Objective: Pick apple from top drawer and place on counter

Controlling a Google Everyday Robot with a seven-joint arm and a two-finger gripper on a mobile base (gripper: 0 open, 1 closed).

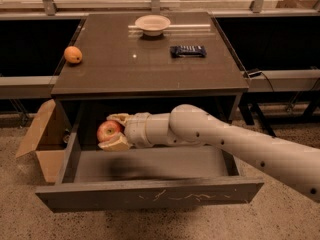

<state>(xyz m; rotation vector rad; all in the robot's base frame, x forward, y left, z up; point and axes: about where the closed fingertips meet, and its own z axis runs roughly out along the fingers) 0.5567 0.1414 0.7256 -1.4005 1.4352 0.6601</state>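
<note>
- The apple [109, 130] is sitting left of the frame's centre, inside the open top drawer [150, 196], toward its left rear corner and just under the front edge of the bench [150, 69].
- The tool [113, 131] is clamping the apple, one pale finger lying over the top of it and the other cupping it from below.
- The apple is appearing to hang clear of the drawer floor (a dark shadow is lying on the floor beneath it), though that is a judgement.
- The arm [225, 139] is reaching in from the lower right of the frame, crossing over the drawer's right side.
- Up on the bench, an orange [73, 54] is resting at the left edge, a white bowl [152, 24] at top centre, and a dark packet [187, 50] just right of it.
- A cardboard box [42, 139] is standing open on the floor at the far left, beside the drawer.
- Progress: the grasp is looking done, so roughly the first half is behind.
- Remaining: bringing the apple forward past the bench's overhanging edge, raising it, setting it on the glossy top, and letting go.
</note>
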